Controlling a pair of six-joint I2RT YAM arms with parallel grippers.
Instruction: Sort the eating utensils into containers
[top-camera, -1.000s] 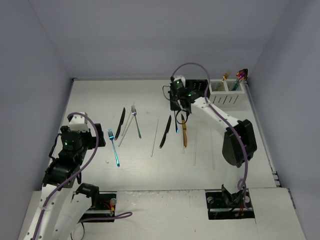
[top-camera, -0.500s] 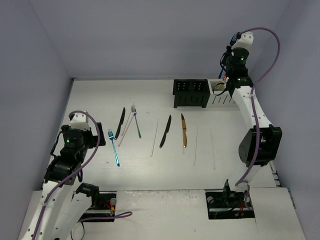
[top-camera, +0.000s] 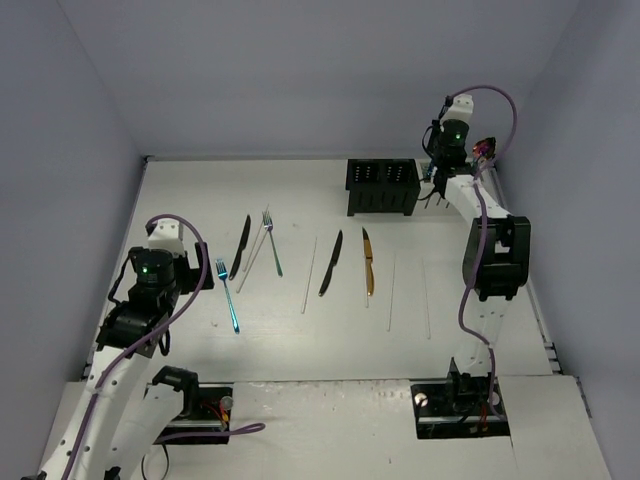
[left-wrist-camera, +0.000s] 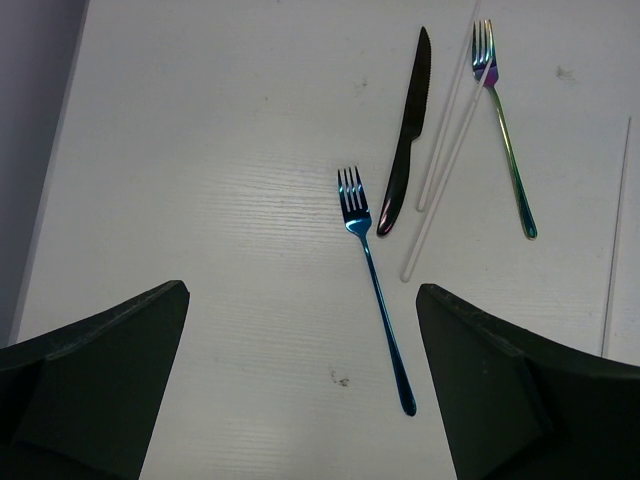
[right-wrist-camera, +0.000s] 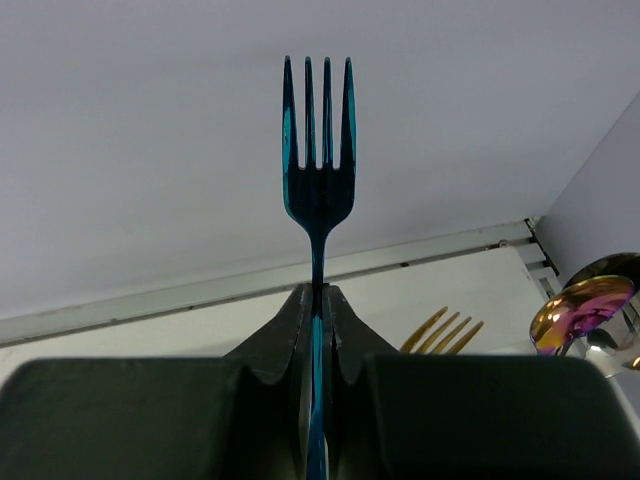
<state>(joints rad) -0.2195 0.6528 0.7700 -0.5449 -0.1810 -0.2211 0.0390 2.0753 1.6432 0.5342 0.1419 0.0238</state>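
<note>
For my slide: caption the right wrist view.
Right gripper pinches a blue fork, tines up; gold fork, iridescent spoon beyond.

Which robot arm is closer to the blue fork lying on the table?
Left. The left gripper hovers open close to the lying blue fork; the right gripper is far away at the back right, pinching another blue fork.

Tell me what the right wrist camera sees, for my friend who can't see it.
The right gripper pinches a blue fork by its handle, tines pointing straight up against a pale wall. Low on the right, the tines of a gold fork and the bowl of a shiny purple-gold spoon peek up.
</note>
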